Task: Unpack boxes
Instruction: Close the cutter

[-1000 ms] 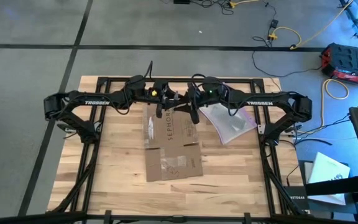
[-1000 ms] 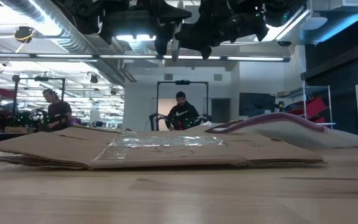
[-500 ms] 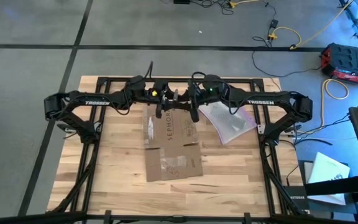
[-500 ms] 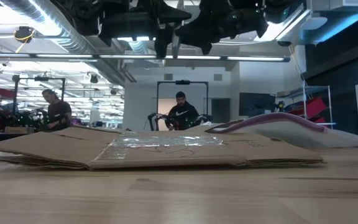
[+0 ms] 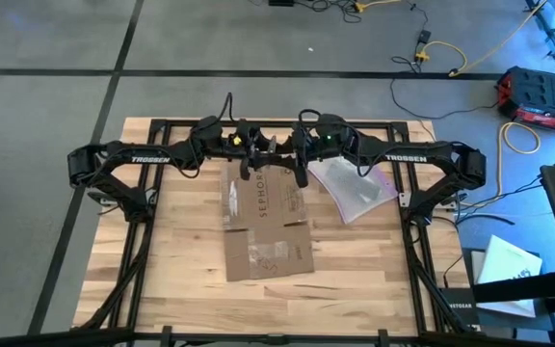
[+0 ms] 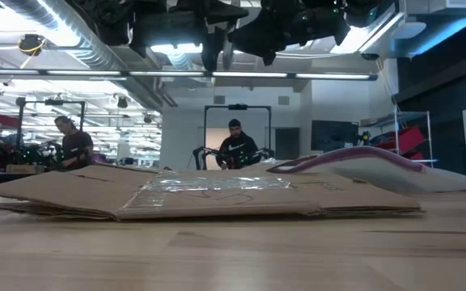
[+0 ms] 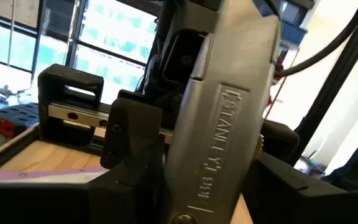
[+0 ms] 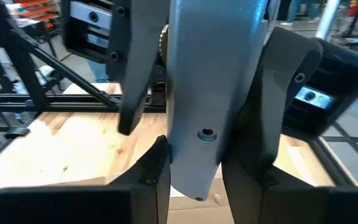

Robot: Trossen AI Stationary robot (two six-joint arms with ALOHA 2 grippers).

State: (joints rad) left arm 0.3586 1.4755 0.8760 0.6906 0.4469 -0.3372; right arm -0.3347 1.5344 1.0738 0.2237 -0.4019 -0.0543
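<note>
A flattened brown cardboard box (image 5: 263, 222) with black SEPHORA lettering lies flat on the wooden table; the low view shows it too (image 6: 209, 198). High above its far end, my left gripper (image 5: 258, 156) and right gripper (image 5: 293, 160) meet nose to nose. Only my right gripper is shut on a grey knife (image 5: 275, 156) with STANLEY moulded into its side (image 7: 219, 143). The knife stands roughly upright between them, and its lower end (image 6: 227, 61) shows in the low view. My left gripper is opening its fingers around the knife's two narrow edges (image 7: 173, 186), coming level from the table's left, across the knife. The lettered flat side faces its camera. The knife is clear of the table. My right gripper pinches the knife's narrow edges near its lower end (image 8: 194, 168) between its two fingers, coming almost level from the table's right and across the knife. The flat side with a screw (image 8: 207, 134) faces its camera. The knife stands upright, lifted clear.
A clear plastic bag (image 5: 355, 188) with a purple edge lies on the table to the right of the box, under the right arm. Black frame rails run along the table's edges (image 5: 152, 125). People stand in the room beyond the far edge (image 6: 237, 145).
</note>
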